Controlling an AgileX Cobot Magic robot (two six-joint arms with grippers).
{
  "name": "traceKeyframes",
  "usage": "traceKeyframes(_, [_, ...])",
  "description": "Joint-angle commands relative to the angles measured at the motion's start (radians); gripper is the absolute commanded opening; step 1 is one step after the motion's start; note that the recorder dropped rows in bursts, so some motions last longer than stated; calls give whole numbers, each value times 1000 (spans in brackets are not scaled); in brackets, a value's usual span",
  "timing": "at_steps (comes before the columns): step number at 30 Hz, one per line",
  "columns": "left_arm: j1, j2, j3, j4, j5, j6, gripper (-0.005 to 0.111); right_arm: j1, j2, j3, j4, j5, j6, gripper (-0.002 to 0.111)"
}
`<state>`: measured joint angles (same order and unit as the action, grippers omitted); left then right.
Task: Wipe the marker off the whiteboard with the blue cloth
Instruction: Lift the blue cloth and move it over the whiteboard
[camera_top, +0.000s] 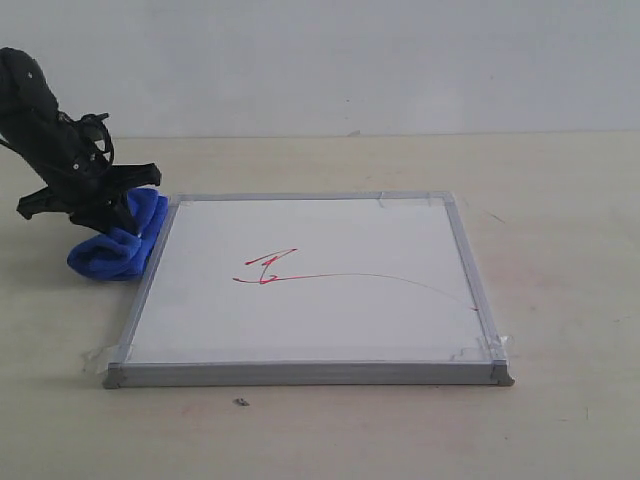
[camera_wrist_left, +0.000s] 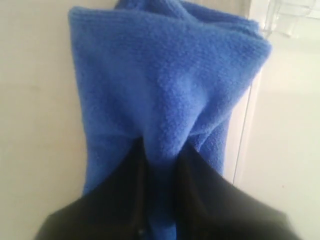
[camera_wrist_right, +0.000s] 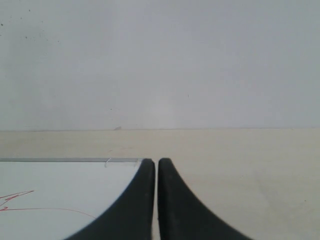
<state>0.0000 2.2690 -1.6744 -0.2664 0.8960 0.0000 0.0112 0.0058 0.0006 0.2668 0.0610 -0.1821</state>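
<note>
The wooden tabletop (camera_top: 560, 430) takes up most of my exterior view, and the whiteboard (camera_top: 350, 330) lies flat on it, just beside my left gripper (camera_wrist_left: 161, 180) on the side toward the right arm. The board is rigid and its corners are taped down, so I expect it to stay put under a wipe.

The blue cloth (camera_top: 120, 248) is pinched between the left gripper's fingers (camera_wrist_left: 122, 195). They are closed on a fold near the cloth's middle, and the rest bulges out on both sides of the fingers. The bundle sits low, off the board, against the outside of the frame near its far corner. I can't tell whether it rests on the table or touches the frame.

It looks like light, soft, fleecy microfibre that will sag and fold. My guess is that a pinch this near the middle drags the loose part rather than pressing it. I'd want the bunched mass under the fingertips when it meets the surface.

The right gripper (camera_wrist_right: 156, 167) has its fingers pressed together with nothing between them. It is out of the exterior view. The board's edge shows just past one of its fingers.

The marker (camera_top: 265, 270), a red scribble with a thin trailing line, is well apart from the left gripper, around mid-board. It is untouched.
</note>
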Motion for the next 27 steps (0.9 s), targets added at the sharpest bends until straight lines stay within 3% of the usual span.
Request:
traceKeyframes(1, [-5,8,-7,-7,-4,-8,4,-2,-6,-1,-4,-4,-7,0])
traceKeyframes(9, [-5,-116,-7,-130,69,176,4,-2,-6,-1,-4,-4,-9,0])
traceKeyframes(15, [-56,-203,-7,-195,75,154,4,-2,-6,-1,-4,-4,-7,0])
traceKeyframes(21, [-140,-171,-7,-195,15,121,4,-2,-6,-1,-4,-4,-9,0])
traceKeyframes(27, [-180,-91,-7,-196,-45,119,4,-2,-6,-1,-4,-4,-9,0])
